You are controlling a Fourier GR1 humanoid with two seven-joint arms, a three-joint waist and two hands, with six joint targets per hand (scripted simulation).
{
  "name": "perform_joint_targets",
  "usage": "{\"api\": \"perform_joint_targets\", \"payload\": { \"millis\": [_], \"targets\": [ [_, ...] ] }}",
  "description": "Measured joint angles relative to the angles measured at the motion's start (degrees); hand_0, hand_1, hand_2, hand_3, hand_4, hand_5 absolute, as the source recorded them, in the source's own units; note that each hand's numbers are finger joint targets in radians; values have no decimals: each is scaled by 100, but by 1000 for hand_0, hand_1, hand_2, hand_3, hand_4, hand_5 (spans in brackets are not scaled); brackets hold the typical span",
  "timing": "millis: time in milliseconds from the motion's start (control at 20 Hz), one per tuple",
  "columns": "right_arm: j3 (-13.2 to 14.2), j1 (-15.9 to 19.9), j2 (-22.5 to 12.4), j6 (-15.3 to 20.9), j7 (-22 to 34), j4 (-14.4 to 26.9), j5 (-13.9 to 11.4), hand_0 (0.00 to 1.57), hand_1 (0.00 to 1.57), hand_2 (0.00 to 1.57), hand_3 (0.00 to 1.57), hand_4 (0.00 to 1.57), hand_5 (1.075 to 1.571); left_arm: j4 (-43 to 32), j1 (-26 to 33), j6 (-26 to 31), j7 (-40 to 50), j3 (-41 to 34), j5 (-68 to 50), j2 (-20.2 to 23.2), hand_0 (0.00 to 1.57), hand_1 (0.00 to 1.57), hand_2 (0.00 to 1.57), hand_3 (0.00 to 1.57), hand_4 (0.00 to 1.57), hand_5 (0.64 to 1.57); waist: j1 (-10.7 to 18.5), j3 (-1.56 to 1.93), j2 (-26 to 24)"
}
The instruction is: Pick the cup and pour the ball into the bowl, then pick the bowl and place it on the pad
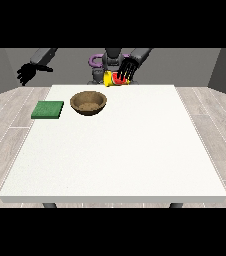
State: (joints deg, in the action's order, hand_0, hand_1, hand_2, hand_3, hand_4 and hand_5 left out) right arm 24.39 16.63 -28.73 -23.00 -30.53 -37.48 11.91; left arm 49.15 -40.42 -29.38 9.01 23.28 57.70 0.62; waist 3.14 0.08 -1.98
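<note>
Cup: a yellow cup with a red print on its outside is being held at the far edge of the large white bench point(115, 150), tipped on its side so that its red print is facing roughly towards the camera. The black robot hand at the view's right point(127, 70) is reaching down over it, with its fingers curling round the cup's upper side. The ball is not showing clearly; whether it is lying inside the cup cannot be told. A round brown bowl point(88, 103) is standing upright on the bench, in front of the cup and to the view's left of it, apart from both the cup and the robot hand; its inside is looking speckled and is holding no visible ball. A flat green square pad point(48, 109) is lying on the bench near its left edge, just beside the bowl at the view's left, with a narrow strip of white bench showing between the two. The black robot hand at the view's left point(27, 73) is hanging in the air beyond the bench's far left corner, well apart from every object, with its fingers looking loosely bent and holding nothing. The robot's grey torso point(105, 62) is standing behind the bench's far edge, partly hidden by the cup and the arm.
</note>
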Motion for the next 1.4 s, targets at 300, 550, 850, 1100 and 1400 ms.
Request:
{"api": "perform_joint_targets", "payload": {
  "millis": [300,550,850,1100,1400],
  "targets": [
    [-201,507,90,293,280,13,-156,0,0,0,222,0,1533,115,-239,232,1003,684,749,-47,552,552,1571,1571,885,1571,-173,-4,58],
    [-256,916,141,423,329,65,-182,0,0,0,297,0,1528,255,-426,418,1504,1191,1356,-57,282,282,1571,1571,863,1570,-231,-3,349],
    [-345,1181,274,452,297,103,-199,0,0,0,276,0,1523,315,-471,815,1793,1774,1940,-60,48,48,1571,1571,1085,1495,-393,-6,550],
    [-350,1304,249,380,388,189,-158,0,0,0,149,0,1521,363,-605,1512,1738,2105,2230,-58,0,0,1571,1571,1247,1385,-456,-3,544],
    [-339,1290,237,370,284,346,-171,0,0,0,200,0,1515,357,-1341,2504,1417,2282,2690,5,1556,1556,1571,1571,1198,1451,-400,-1,467]
  ]
}}
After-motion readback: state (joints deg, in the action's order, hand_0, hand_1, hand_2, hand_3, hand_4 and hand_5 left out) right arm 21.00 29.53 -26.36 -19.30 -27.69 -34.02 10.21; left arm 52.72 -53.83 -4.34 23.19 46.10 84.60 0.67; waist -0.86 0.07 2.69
